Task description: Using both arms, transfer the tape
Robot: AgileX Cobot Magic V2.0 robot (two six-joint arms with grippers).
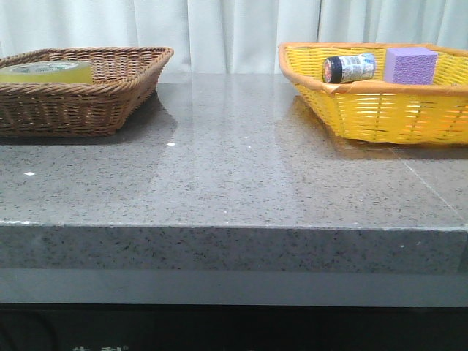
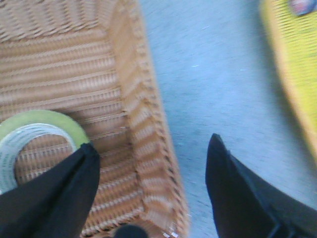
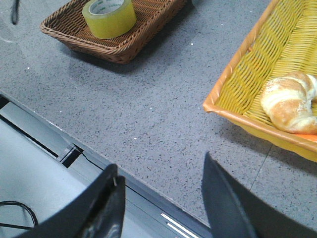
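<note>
We hold our left gripper point(image 2: 151, 163) partly open over the brown basket point(image 2: 143, 124) near the table's far left corner; the tape point(image 2: 37, 131) lies inside it. Our right gripper point(image 3: 161, 198), also partly open, hangs above the table's point(image 3: 148, 109) near edge.

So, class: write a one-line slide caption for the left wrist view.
Open left gripper above the brown basket, tape lying inside.

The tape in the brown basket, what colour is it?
The tape is see-through yellow with a pale printed core, lying in the brown wicker basket. The right wrist view shows it best.
</note>
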